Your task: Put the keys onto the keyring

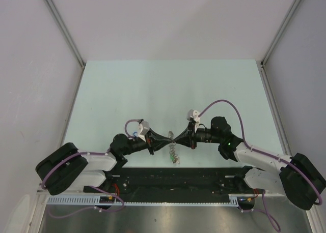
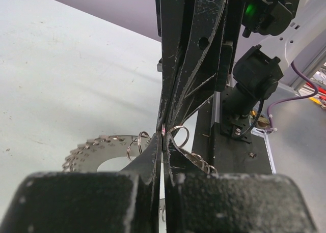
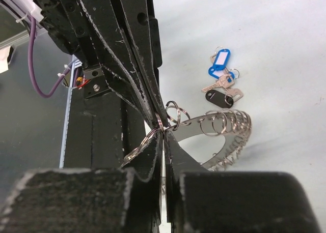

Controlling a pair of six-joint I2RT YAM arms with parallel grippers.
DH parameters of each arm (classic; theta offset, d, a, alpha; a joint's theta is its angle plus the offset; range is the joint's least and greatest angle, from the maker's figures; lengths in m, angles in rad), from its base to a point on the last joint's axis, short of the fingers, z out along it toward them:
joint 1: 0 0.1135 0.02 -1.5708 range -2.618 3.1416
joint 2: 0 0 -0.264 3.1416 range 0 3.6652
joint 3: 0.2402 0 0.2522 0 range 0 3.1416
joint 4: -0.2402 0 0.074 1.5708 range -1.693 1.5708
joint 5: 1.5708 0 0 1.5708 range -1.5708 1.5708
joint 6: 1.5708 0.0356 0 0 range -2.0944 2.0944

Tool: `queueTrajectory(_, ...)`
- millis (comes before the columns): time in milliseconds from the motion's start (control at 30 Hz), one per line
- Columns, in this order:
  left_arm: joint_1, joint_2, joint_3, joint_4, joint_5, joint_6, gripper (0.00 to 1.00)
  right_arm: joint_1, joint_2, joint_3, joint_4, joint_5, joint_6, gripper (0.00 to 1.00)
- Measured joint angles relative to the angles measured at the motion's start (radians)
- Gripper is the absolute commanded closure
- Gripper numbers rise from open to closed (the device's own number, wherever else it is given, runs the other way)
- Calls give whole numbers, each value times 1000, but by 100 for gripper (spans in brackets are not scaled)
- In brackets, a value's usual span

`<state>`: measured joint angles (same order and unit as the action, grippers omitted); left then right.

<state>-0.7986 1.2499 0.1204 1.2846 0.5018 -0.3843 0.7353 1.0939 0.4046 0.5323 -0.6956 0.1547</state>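
Observation:
The keyring (image 3: 227, 122) is a flat grey metal ring fringed with small split rings. It hangs tilted between my two grippers, above the table. My right gripper (image 3: 163, 130) is shut on one of the keyring's small split rings at its near edge. My left gripper (image 2: 164, 135) is shut on the keyring (image 2: 94, 152) at the same spot, tip to tip with the right fingers (image 2: 184, 65). In the top view both grippers meet (image 1: 173, 137) and the keyring (image 1: 174, 154) dangles below them. The keys (image 3: 222, 83), with a blue tag (image 3: 220, 61) and a black tag (image 3: 219, 98), lie loose on the table beyond the ring.
A black rail (image 1: 168, 179) and a white cable channel (image 1: 153, 200) run along the table's near edge, just in front of the dangling ring. Grey walls (image 1: 30, 65) close in the pale green table (image 1: 168, 85) on three sides. The right arm's wrist stands close behind the grippers.

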Motion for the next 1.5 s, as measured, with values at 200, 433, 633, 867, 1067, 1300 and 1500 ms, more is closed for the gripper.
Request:
queueTrajectory(200,3,-5,0,1,-6,13,70,-2,-1,34,-65,-13,-36,100)
queueTrajectory(433,3,-219,-1,-56,-56,96,44,6,-39,164,-287,58,-118,100)
queueTrajectory(633,3,-513,5,-323,-154,214,43,99,14,359,-597,233,-220,100)
queueTrajectory(867,3,-617,10,-541,-233,284,41,170,173,574,-918,426,-304,100)
queueTrajectory(1067,1,-612,10,-631,-266,279,31,157,264,679,-1060,464,-329,100)
queueTrajectory(1300,-7,-637,10,-671,-291,279,27,133,296,725,-1118,417,-372,100)
queueTrajectory(1500,-10,-603,10,-676,-263,296,32,137,305,749,-1196,333,-436,100)
